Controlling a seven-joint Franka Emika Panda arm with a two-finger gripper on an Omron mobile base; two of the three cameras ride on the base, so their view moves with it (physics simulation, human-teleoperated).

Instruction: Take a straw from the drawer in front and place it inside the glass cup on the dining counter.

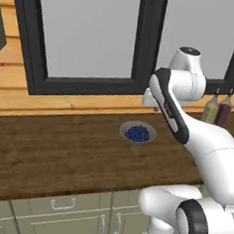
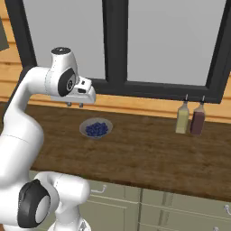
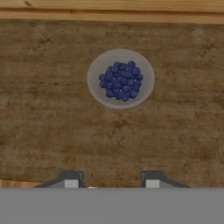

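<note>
My gripper (image 2: 75, 104) hangs over a dark wood worktop (image 1: 46, 153), just in front of and above a bowl of blueberries. Seen from the hand, its two fingertips (image 3: 71, 180) stand apart at the bottom edge, and between them there is only bare wood, so the gripper (image 3: 111, 181) is open and holds nothing. Under the worktop's front edge a sage-green drawer (image 1: 42, 203) with a small silver bar handle is closed; it is also seen from the right (image 2: 119, 191). The straw, the glass cup and the dining counter are out of view.
A grey bowl of blueberries (image 1: 137, 133) (image 2: 95, 129) (image 3: 120, 78) sits mid-worktop. Two bottles (image 2: 182, 118) (image 2: 197, 119) stand at the back right against the wooden wall. A dark-framed window (image 1: 90, 37) rises behind. Cabinet doors (image 1: 95, 229) sit below the drawer.
</note>
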